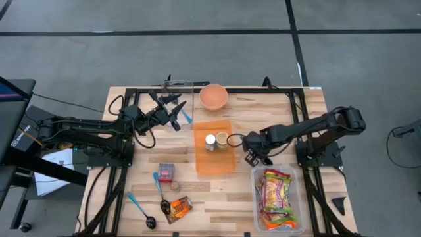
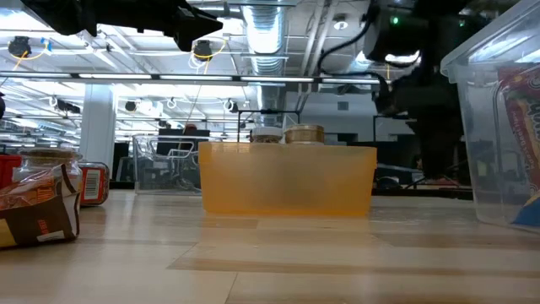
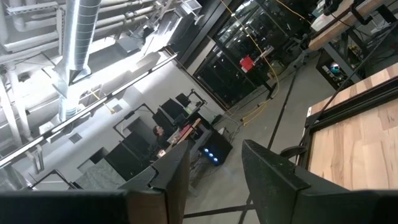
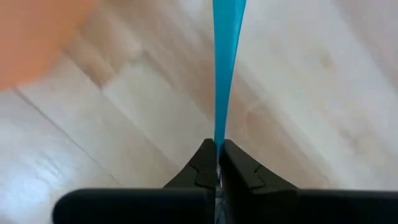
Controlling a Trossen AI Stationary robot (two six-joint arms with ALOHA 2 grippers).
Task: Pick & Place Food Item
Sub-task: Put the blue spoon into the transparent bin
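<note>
The right gripper [image 1: 250, 157] sits low over the table just off the right edge of the orange tray [image 1: 215, 160], toward the table's middle; in its wrist view its fingers [image 4: 202, 163] are pinched together on a thin blue strip [image 4: 224, 68] that runs out over the bare wood; what that strip belongs to I cannot tell. The left gripper [image 1: 175, 113] hangs over the far-left part of the table, near the far edge; in its own wrist view its fingers [image 3: 268, 177] stand apart, with nothing seen between them.

The food lies in several places; two small lidded jars [image 1: 210, 141] stand side by side inside the orange tray at the middle of the table, and the low view shows their lids [image 2: 305, 133] just above the tray's wall; a clear bin [image 1: 256, 197] at the near-right corner holds bright snack packets [image 1: 277, 196]; a small red tin [image 1: 166, 172] sits left of the tray; an orange-and-brown packet [image 1: 179, 208] lies near the near edge; two blue-handled spoons [image 1: 160, 189] lie beside it toward the near-left; an orange bowl [image 1: 214, 97] rests at the far edge, behind the tray.
</note>
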